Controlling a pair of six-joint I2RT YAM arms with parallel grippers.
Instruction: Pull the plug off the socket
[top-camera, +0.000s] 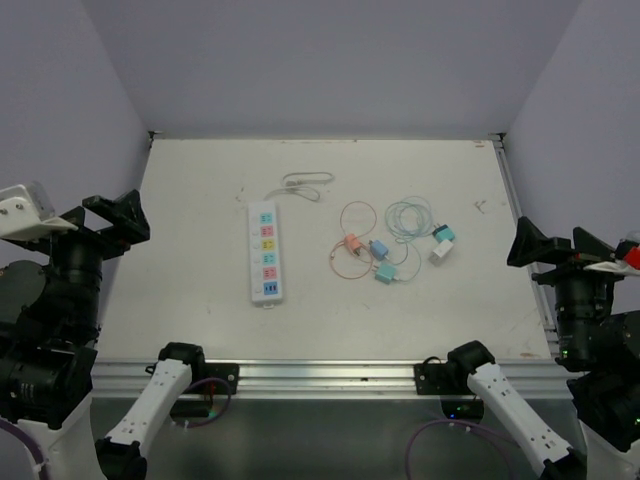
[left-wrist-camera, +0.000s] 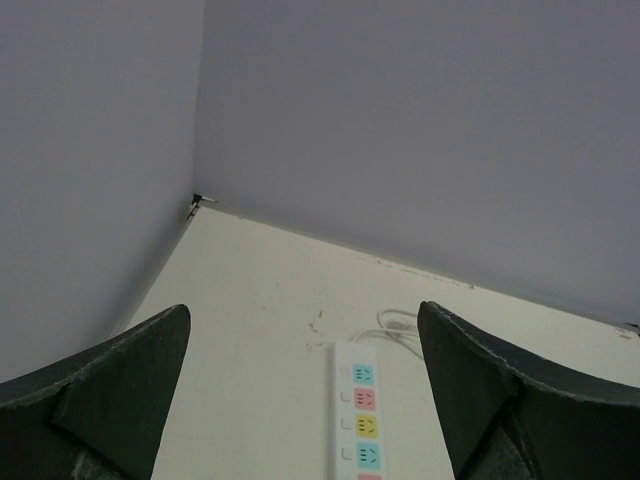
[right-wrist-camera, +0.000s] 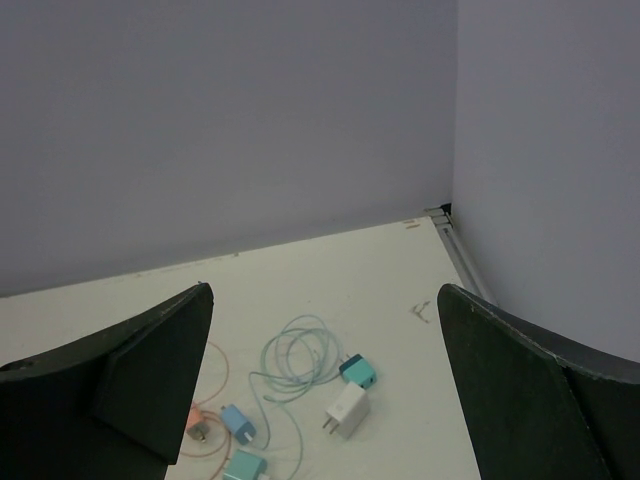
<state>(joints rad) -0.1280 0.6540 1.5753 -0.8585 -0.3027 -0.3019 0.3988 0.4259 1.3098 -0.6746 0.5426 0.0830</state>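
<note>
The socket, a long white power strip (top-camera: 265, 252) with a row of coloured outlet faces, lies left of the table's middle, its white cord (top-camera: 305, 185) coiled behind it. A darker blue piece (top-camera: 268, 290) sits at its nearest outlet; I cannot tell if it is a plug. The strip's far end shows in the left wrist view (left-wrist-camera: 362, 410). My left gripper (top-camera: 105, 222) (left-wrist-camera: 305, 308) is open and empty, raised at the table's left edge. My right gripper (top-camera: 560, 245) (right-wrist-camera: 325, 290) is open and empty, raised at the right edge.
Loose chargers lie right of the strip: pink (top-camera: 352, 243), blue (top-camera: 379, 249), teal (top-camera: 385, 273), white (top-camera: 440, 252) (right-wrist-camera: 347, 410) and another teal (top-camera: 444, 233) (right-wrist-camera: 357, 372). An orange cable loop (top-camera: 357, 215) and a pale teal cable loop (top-camera: 408, 215) (right-wrist-camera: 295, 360) lie with them.
</note>
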